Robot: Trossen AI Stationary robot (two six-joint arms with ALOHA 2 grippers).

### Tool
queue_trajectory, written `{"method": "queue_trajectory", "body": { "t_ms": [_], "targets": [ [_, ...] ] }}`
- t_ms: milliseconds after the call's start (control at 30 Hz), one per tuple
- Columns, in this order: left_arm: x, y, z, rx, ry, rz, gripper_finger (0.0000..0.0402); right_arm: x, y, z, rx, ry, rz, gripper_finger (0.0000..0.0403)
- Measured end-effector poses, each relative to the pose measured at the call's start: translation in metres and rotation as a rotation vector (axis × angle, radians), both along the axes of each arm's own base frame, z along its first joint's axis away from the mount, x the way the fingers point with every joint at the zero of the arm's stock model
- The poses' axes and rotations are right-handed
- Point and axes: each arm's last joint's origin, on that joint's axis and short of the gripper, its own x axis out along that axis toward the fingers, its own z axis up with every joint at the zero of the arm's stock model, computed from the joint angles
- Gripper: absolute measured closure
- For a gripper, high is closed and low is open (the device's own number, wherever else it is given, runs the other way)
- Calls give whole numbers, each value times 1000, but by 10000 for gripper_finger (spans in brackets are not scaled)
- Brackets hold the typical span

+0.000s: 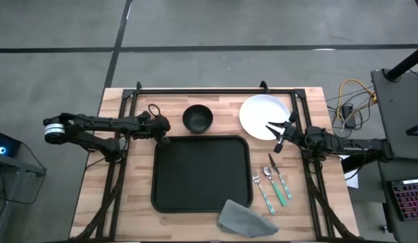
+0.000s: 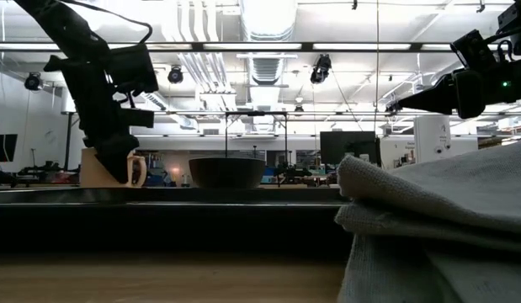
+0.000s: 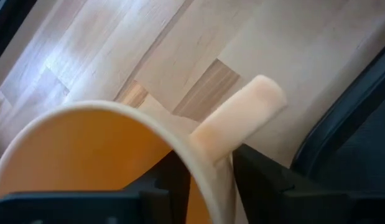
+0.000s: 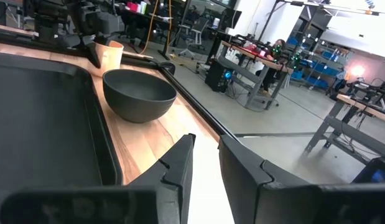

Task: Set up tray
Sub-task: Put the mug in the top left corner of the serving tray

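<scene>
On the wooden table (image 1: pixel 134 202), left gripper (image 3: pixel 208 171) pinches a cup's (image 3: pixel 105 155) rim; right gripper's (image 1: pixel 279 131) state unclear.

The light wooden plank worktop (image 1: pixel 127 202) carries a large flat black rectangular tray (image 1: pixel 202 173) at its centre. At 12 o'clock stands a dark round bowl (image 1: pixel 197 118), at 1 o'clock a round white plate (image 1: pixel 260 115), and at 11 o'clock an orange cup (image 1: pixel 157 125). At 4 o'clock lie a fork, spoon and knife with green handles (image 1: pixel 271 182), at 5 o'clock a grey folded cloth napkin (image 1: pixel 243 217).

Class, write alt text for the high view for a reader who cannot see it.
An empty black tray lies mid-table, the left pincer at its far left corner and the right pincer over a white plate. A dark bowl, cutlery and a grey napkin surround it.
</scene>
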Motion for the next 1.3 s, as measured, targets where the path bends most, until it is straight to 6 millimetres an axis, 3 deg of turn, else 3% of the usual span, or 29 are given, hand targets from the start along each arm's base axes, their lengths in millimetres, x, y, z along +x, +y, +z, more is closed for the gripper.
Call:
{"method": "queue_trajectory", "body": {
  "t_ms": [333,600,967,1300],
  "targets": [
    [0,0,0,-1,0,1,392,0,0,0,0,0,0,335],
    [1,0,2,-17,-5,-7,394,0,0,0,0,-1,0,335],
    [13,3,22,1,-61,-21,395,0,0,0,0,0,0,335],
    [12,0,20,-27,-53,-26,396,0,0,0,0,0,0,335]
  ]
}}
